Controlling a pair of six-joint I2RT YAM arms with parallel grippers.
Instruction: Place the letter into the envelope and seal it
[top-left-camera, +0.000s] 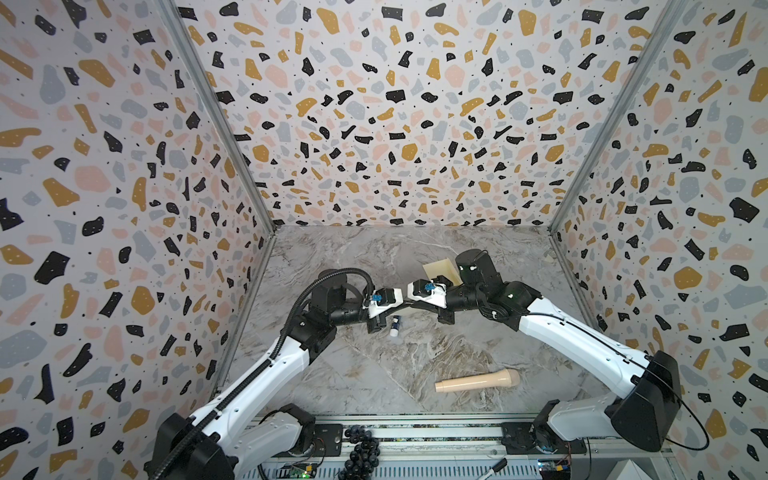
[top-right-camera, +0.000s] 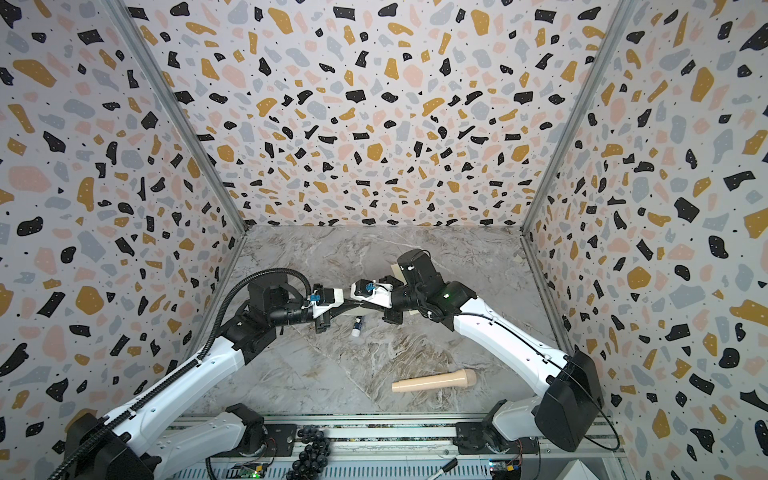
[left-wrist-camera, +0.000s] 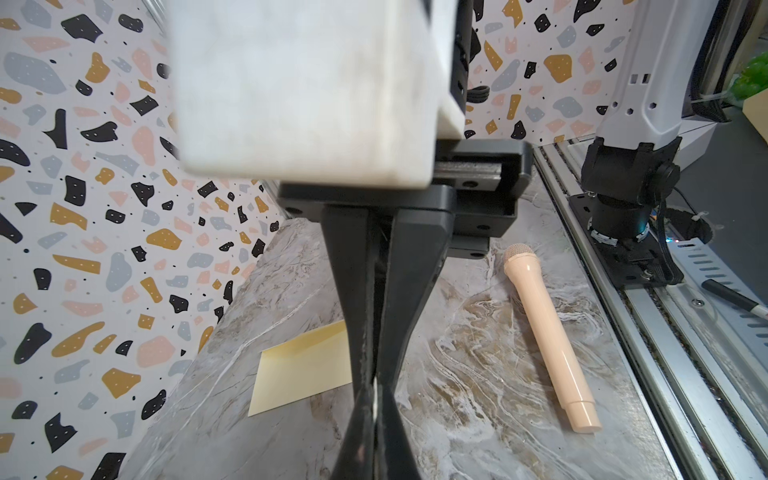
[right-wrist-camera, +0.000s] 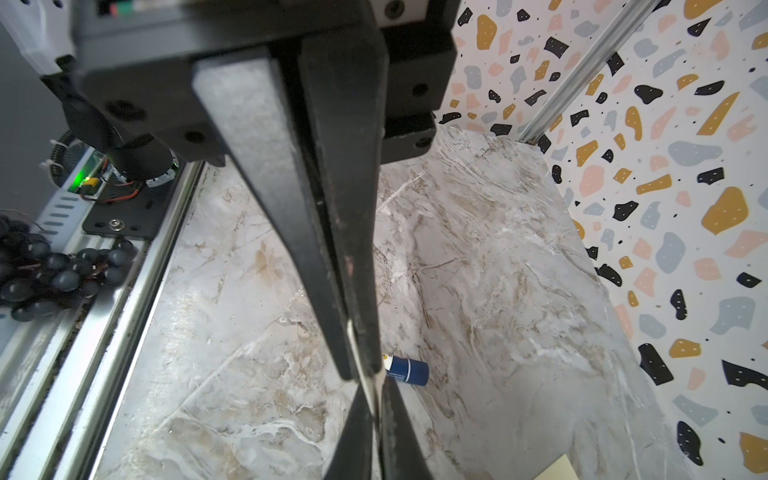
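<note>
**Tip to tip, a shared hold in mid-air**

The left gripper (left-wrist-camera: 371, 374) and the right gripper (right-wrist-camera: 362, 365) meet nose to nose. Each is pressed together on the thin tan paper letter (right-wrist-camera: 366, 386), which we see only edge-on, a pale sliver aloft over the middle of the grey marble-patterned tabletop (top-left-camera: 374, 374). We judge this a two-handed regrasp: neither pinch should loosen until the other is sure, and the arms should not pull apart and tear the sheet. Its span runs from gripper to gripper, left to right across both top views; which way its face points we cannot tell. A small white-and-blue glue stick (top-left-camera: 395, 326) lies on the table near them. The pale yellow paper envelope (top-left-camera: 440, 270) lies flat farther back, its long axis lost beneath the right arm
</note>
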